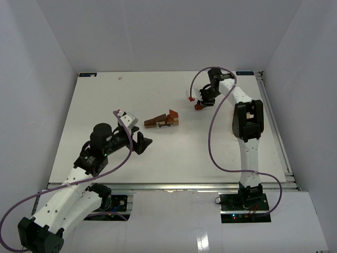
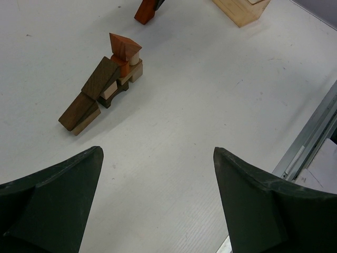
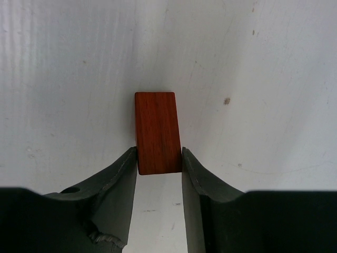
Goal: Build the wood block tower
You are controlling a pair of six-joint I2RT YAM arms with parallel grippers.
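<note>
The wood block tower is a low cluster of tan, reddish and dark brown blocks in the middle of the table; in the left wrist view the wood block tower has a reddish wedge on top. At the back right, my right gripper holds a reddish-brown block. In the right wrist view both jaws press the sides of this block, with the right gripper shut on its near end. My left gripper stands wide open near the tower's left front, and nothing lies between the left gripper jaws.
A larger pale wooden slab lies at the far edge of the left wrist view. A metal rail runs along the table's right side. White walls enclose the table on three sides.
</note>
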